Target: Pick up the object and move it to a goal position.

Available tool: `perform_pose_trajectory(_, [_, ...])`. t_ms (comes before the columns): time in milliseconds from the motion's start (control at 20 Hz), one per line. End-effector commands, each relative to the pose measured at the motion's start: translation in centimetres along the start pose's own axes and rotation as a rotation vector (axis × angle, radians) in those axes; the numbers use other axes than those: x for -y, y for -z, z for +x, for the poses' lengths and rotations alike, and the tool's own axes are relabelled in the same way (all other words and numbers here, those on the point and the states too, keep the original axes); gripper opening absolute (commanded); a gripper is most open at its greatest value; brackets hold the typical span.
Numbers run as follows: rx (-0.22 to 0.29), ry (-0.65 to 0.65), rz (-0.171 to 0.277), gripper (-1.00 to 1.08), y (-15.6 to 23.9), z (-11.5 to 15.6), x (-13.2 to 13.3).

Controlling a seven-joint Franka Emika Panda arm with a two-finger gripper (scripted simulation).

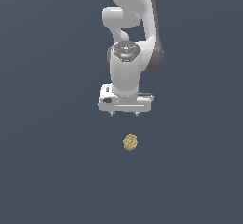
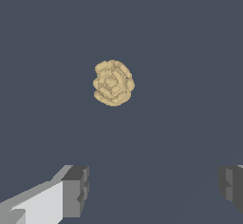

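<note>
Gripper (image 1: 125, 114) hangs w/ jaws spread wide, nothing between them; in wrist view both fingertips (image 2: 76, 190) sit far apart w/ bare floor in the gap. Tan-yellow lumpy clump (image 1: 131, 142) lies on the dark grey floor (image 1: 52, 161), apart from the fingers, approx 6 o'clock of the gripper in exterior view, a hair toward 5. Clump is narrower than the finger gap. Open floor on all sides of clump; no edges or walls visible.
</note>
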State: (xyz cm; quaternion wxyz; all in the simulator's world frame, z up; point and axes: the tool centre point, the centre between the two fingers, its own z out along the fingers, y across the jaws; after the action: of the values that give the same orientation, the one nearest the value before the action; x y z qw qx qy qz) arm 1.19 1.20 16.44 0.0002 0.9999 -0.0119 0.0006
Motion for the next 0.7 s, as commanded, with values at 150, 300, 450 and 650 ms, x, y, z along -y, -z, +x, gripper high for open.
perform_pose_trajectory(150, [0.001,-0.075,0.001,1.00,-0.8,1.2,0.4])
perform_pose_trajectory(300, [0.001,-0.132,0.002,1.00,-1.5,2.1,0.7])
perform_pose_trajectory(450, [0.001,-0.200,0.003,1.00,-2.3,3.2,1.1])
perform_pose_trajectory(650, [0.002,-0.301,0.003,1.00,-3.6,4.6,1.7])
